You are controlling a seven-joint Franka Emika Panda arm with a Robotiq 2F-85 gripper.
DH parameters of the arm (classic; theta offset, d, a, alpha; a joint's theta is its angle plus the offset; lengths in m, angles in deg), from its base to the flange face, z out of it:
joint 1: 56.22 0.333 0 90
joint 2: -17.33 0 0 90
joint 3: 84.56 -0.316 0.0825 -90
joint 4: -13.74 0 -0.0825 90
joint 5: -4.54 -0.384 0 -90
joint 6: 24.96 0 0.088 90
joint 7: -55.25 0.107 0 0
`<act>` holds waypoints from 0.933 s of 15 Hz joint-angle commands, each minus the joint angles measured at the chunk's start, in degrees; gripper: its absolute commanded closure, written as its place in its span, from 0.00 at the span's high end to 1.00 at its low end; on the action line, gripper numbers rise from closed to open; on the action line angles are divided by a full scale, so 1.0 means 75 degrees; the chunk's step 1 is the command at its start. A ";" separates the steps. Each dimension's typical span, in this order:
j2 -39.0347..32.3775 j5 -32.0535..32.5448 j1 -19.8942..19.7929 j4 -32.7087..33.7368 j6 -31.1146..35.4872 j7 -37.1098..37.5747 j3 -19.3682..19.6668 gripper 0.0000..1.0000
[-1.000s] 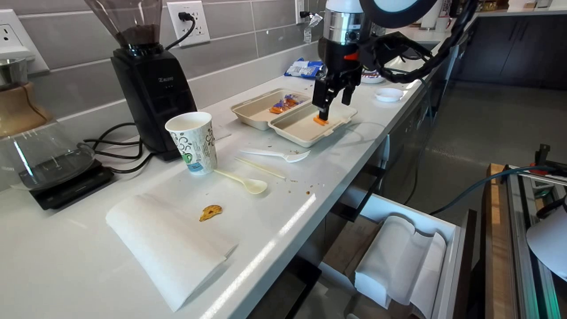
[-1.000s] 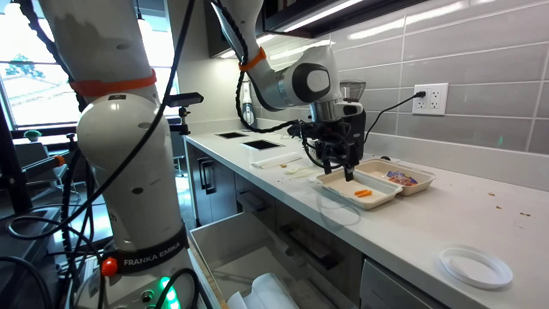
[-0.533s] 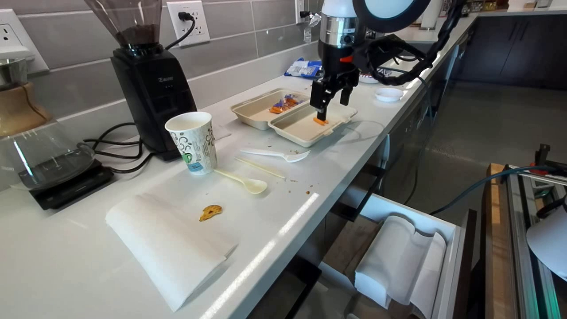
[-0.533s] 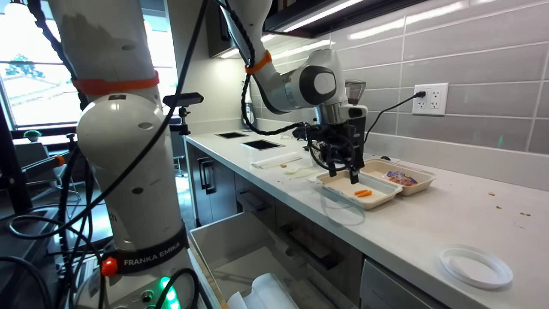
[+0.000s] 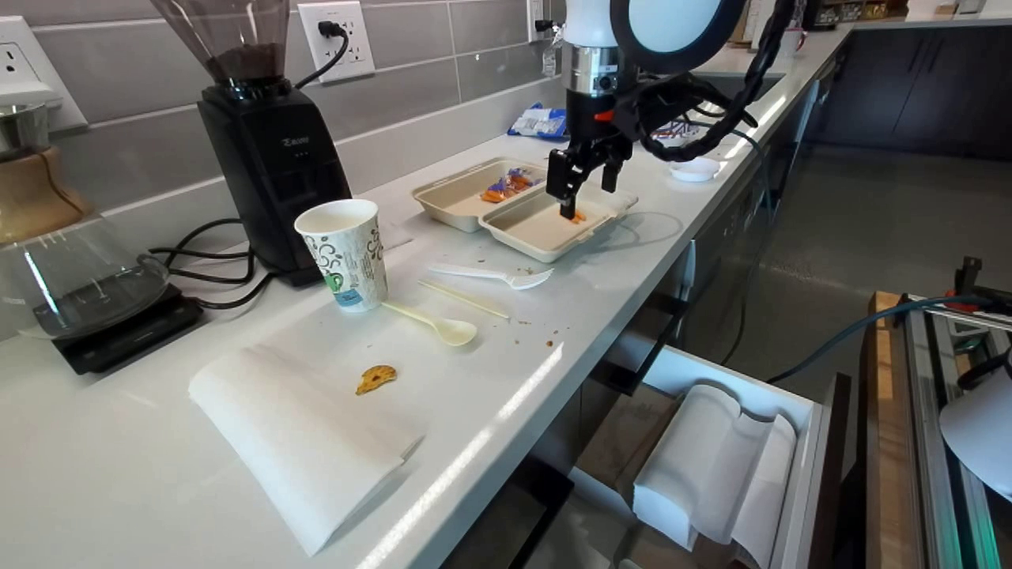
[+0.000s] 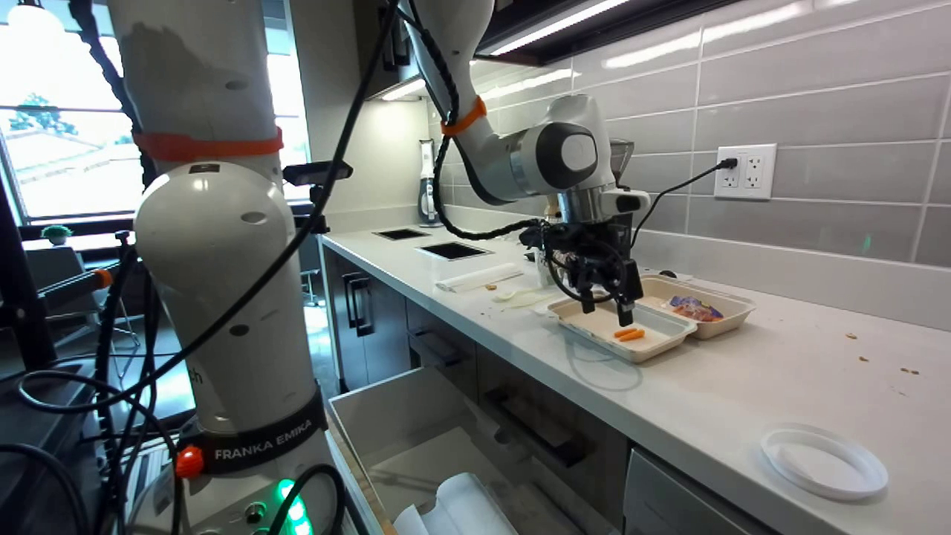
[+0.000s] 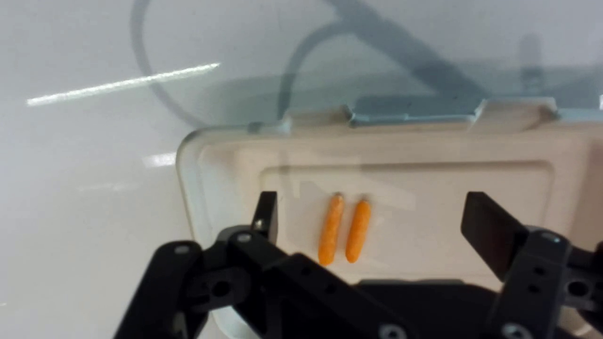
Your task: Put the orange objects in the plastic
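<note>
In the clamshell (image 7: 433, 221) — below the spread end effector (image 6: 606, 313) — lie two carrots (image 7: 331, 230).

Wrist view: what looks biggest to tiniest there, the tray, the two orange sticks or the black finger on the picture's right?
1. Tray
2. Black finger, probably helped by being nearer the camera
3. Left orange stick and right orange stick: too alike to rank

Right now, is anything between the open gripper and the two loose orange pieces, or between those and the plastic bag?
Nothing visible stands between the gripper and the loose orange pieces. The raised middle rim of the container lies between these and the plastic bag; whether the bag is open, I can't tell.
</note>
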 commanded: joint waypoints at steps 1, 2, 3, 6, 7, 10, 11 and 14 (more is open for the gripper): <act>-0.0409 0.0184 0.0167 0.0298 0.0152 0.0276 0.0218 0.98; -0.0463 0.0201 0.0183 0.0345 0.0139 0.0297 0.0249 0.98; -0.0512 0.0177 0.0206 0.0382 0.0133 0.0287 0.0280 0.97; -0.0657 0.0162 0.0288 0.0501 0.0123 0.0345 0.0363 0.88; -0.0698 0.0160 0.0327 0.0543 0.0122 0.0360 0.0388 0.82; -0.0746 0.0178 0.0408 0.0597 0.0135 0.0410 0.0459 0.75; -0.0762 0.0180 0.0425 0.0615 0.0142 0.0436 0.0489 0.64; -0.0778 0.0186 0.0462 0.0626 0.0153 0.0485 0.0569 0.50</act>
